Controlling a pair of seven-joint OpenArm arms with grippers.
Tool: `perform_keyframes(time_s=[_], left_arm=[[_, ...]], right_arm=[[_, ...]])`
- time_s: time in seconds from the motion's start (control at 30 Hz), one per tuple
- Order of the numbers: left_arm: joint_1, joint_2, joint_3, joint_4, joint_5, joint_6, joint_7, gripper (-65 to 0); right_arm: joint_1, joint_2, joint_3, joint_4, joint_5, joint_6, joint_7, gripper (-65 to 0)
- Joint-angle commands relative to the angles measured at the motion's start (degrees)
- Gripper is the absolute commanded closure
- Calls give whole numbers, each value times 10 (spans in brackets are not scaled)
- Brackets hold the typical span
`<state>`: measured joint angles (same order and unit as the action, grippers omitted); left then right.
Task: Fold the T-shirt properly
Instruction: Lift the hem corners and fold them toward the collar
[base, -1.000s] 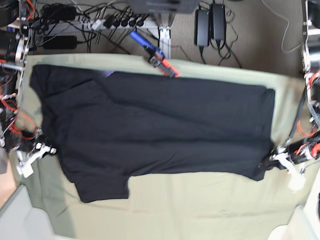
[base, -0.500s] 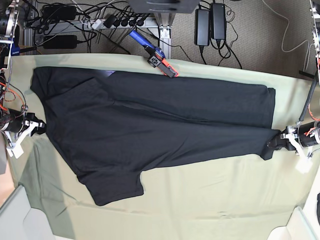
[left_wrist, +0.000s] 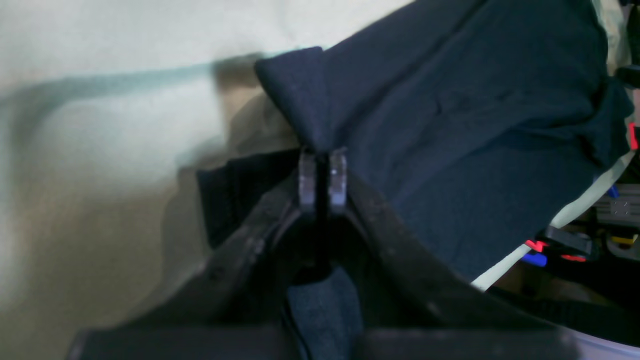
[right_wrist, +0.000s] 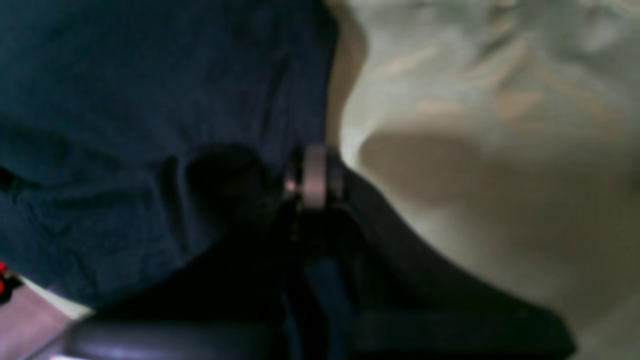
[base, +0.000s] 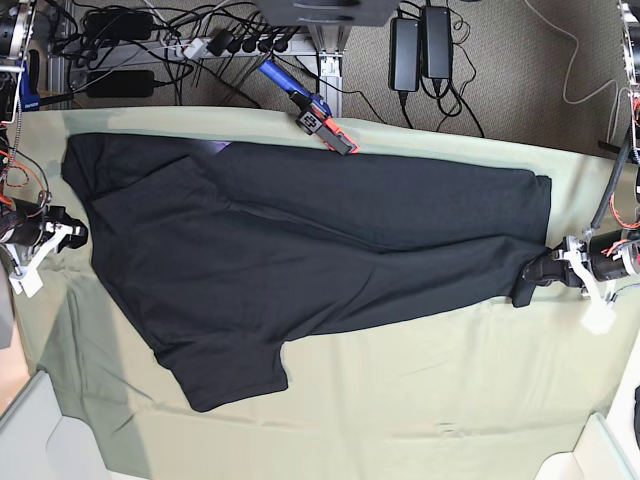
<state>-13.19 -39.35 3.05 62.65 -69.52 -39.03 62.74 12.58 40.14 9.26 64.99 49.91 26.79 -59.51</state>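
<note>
Only one claw is clamped on fabric: the left gripper (left_wrist: 322, 175) has its jaws pressed together on a pinched corner of the T-shirt (base: 310, 250), the hem corner bunched into a small peak just above the fingertips in its wrist view; the right gripper (right_wrist: 312, 175) is likewise closed at the shirt's edge, but no cloth sits between the jaws; seen from the base view, the two grippers stand at opposite ends of the garment, the left gripper (base: 545, 272) at the hem end near the right edge of the pale green cloth (base: 420, 400), the right gripper (base: 62, 236) at the shoulder end near the left edge; holding the hem end probably serves to keep the front long edge taut so it can be carried over as one straight fold; the shirt lies spread across the middle of the cloth, one sleeve splayed toward the front-left; an orange and blue tool (base: 315, 115) rests at the far edge, touching the shirt's far side or just beside it.
</note>
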Motion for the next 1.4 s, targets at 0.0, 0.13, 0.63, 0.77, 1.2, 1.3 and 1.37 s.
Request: perform_keyframes(time_s=[0.0,0.13,0.63,0.77,1.2,1.3,1.37], left_arm=[[-11,-13,-4,8,-11,-10,-14,0],[-11,-9,-4,8,-10,-10,-21,0],[-9,-5,-4,21,-10,-10,-15,0],[-9,-5,-4,27,-10,-10,-14,0],[-9,-5,-4,27,-16,-10,-14,0],[-9,-5,-4,27,-16,-10,-14,0],[-9,-5,-4,27,-16,-10,-14,0]], right_arm=[[17,15,15,9,7,45,21,0],[57,-3,40,9,6,45,26,0],[137,-130,55,-103,-182,45,223,-321],[137,-128,55,-137,-199,45,241,-321],[136,-145,29,-137,-184,45,234,-321],[136,-146,9,-137,-173,45,233,-321],[136,-146,-2,-136,-172,45,233,-321]])
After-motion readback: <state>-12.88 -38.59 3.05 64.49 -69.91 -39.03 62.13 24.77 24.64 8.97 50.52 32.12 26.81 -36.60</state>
